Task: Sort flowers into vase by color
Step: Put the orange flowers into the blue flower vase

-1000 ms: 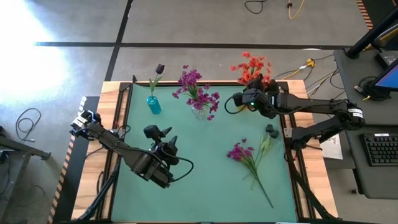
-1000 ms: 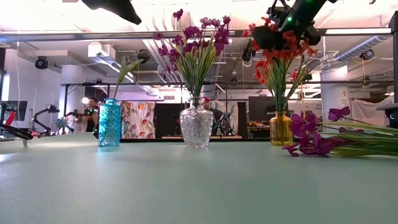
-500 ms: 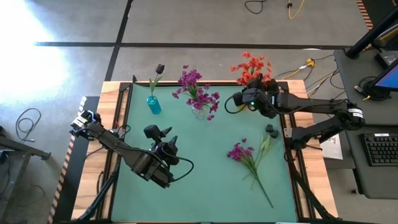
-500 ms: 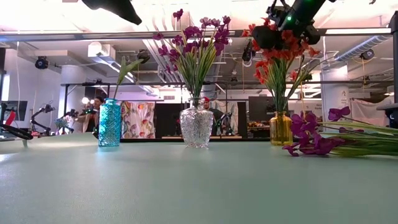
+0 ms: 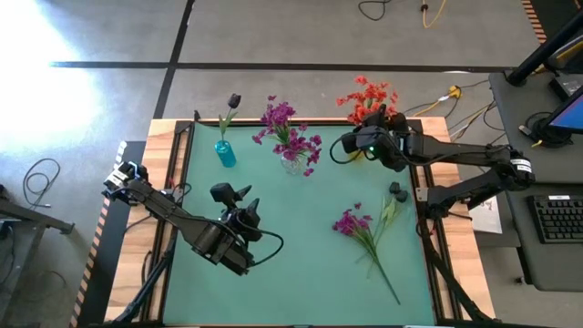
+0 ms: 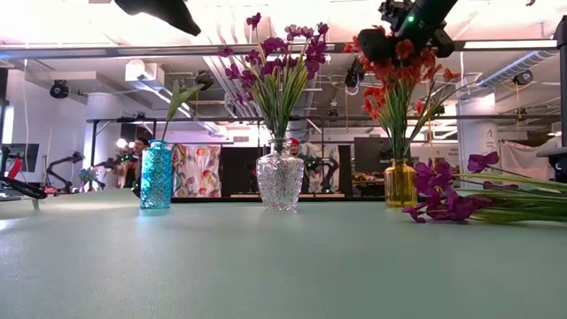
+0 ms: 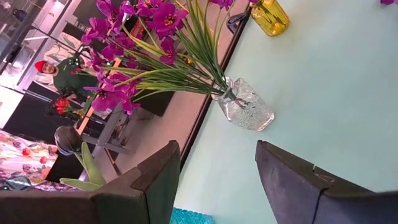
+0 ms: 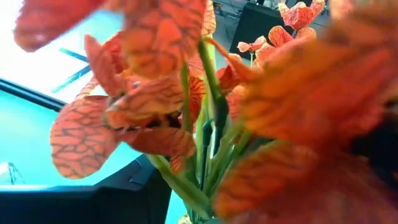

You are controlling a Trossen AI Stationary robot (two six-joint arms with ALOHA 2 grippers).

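1. The right gripper [image 5: 372, 126] is hovering at the back right of the table, in among the orange-red flowers [image 5: 368, 98] standing in the yellow vase [image 6: 400, 183]; in the right wrist view the orange petals [image 8: 149, 93] and green stems are filling nearly everything, and whether its fingers are spread or pressed together I cannot tell
2. The left gripper [image 5: 239, 195] is waiting over the front left part of the green table [image 5: 301, 255], pointing toward the back edge; its two dark fingers [image 7: 149, 183] are standing spread apart with nothing between them
3. The magenta-purple flowers [image 5: 290, 132] are standing upright in the clear glass vase [image 6: 280, 180] at the middle of the back edge, between the other two vases
4. A single dark bud [image 5: 234, 100] on a green stem is leaning out of the blue vase [image 5: 225, 153] at the back left
5. One loose magenta spray [image 5: 352, 221] is lying flat on the table's right side, its long green stem running toward the front edge, with a dark bud [image 5: 399, 193] lying just beside it near the right rim
6. A person [image 6: 135, 155] is standing far off in the room behind the table
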